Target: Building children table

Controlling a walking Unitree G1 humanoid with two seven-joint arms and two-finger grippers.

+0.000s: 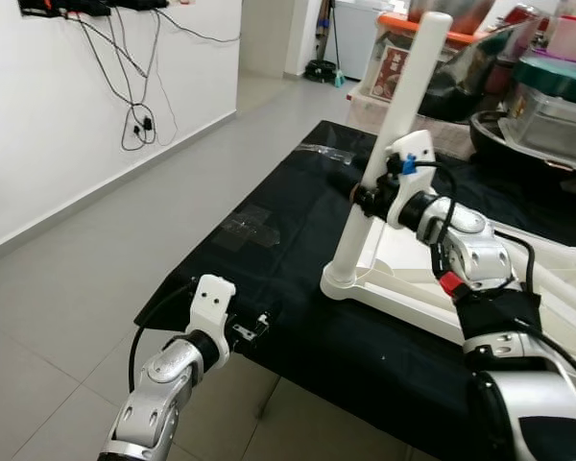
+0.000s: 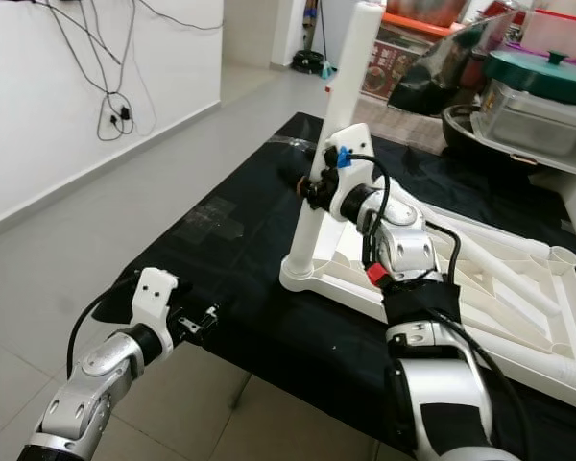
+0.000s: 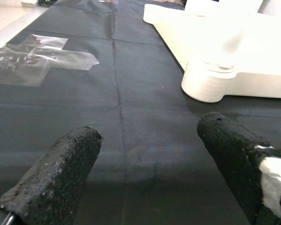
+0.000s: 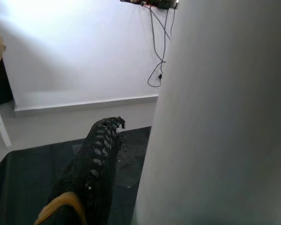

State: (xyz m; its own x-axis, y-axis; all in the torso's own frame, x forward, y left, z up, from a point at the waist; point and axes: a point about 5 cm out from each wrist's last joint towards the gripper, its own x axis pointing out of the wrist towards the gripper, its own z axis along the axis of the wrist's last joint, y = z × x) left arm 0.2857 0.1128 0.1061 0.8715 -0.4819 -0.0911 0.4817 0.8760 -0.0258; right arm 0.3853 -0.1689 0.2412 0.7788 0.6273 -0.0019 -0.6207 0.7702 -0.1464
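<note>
A white children's table (image 1: 557,279) lies upside down on a black cloth (image 1: 298,202). One white leg (image 1: 403,106) stands upright in the corner socket (image 3: 206,82) at the table's near left corner. My right gripper (image 1: 365,200) is open around this leg at about mid-height; in the right wrist view one black finger (image 4: 100,159) lies alongside the leg (image 4: 225,117). My left gripper (image 1: 254,329) hovers low at the cloth's near left edge, open, with nothing between its fingers (image 3: 65,173). It points across the cloth toward the socket.
Patches of clear tape (image 1: 250,228) stick to the cloth left of the table. Plastic boxes and containers (image 1: 547,106) crowd the back right. Grey tiled floor (image 1: 96,269) and a white wall with hanging cables (image 1: 139,115) lie to the left.
</note>
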